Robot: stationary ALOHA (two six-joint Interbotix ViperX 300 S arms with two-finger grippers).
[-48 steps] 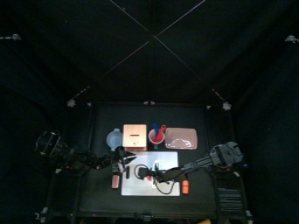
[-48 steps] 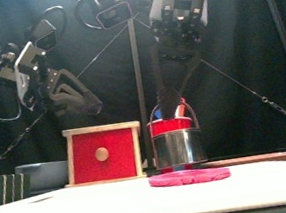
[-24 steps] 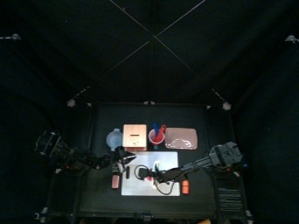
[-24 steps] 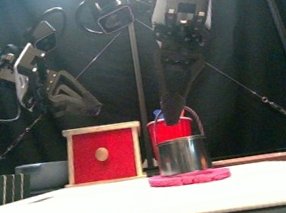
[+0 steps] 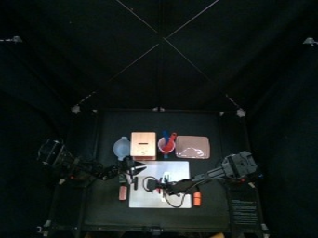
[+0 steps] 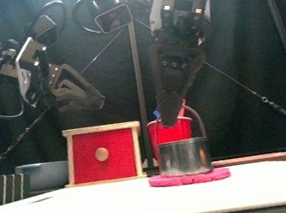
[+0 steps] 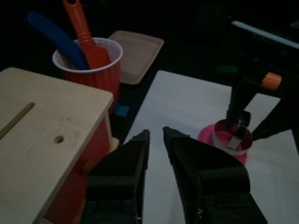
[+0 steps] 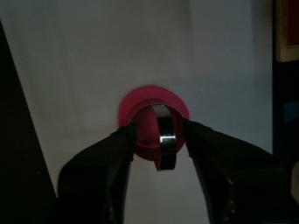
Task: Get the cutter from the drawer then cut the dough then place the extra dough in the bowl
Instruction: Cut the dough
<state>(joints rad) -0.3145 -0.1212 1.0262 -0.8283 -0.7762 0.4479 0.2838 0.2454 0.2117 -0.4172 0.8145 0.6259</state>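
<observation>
On my screen the right gripper [image 8: 162,131] is closed on the cutter [image 6: 185,157]. One jaw sits on each side of the metal ring, and the arm comes down on it steeply from above. The cutter stands upright on the dough [image 6: 189,177], a flat pink disc lying on the white cutting board [image 7: 193,101] toward the front of the table. In the right wrist view dough shows mainly beyond the upper side of the ring, with none below it. From these angles I cannot tell if the cutter has gone through the dough or only rests on top. The left gripper [image 7: 156,134] hangs in the air at the left side of the board, just in front of the wooden box [image 7: 47,109]. Its jaws stand apart with a clear gap of white board between them, and they hold nothing. In the front view the box stands behind the board with its red drawer front toward me. The red cup [image 7: 93,66] stands just beside the box on its right, with the blue knife [image 7: 56,42] and the red knife [image 7: 77,22] upright in it. The pink tray [image 7: 135,52] lies further right of the cup. The blue-grey bowl [image 6: 41,174] sits on the left of the box, well apart from the dough
</observation>
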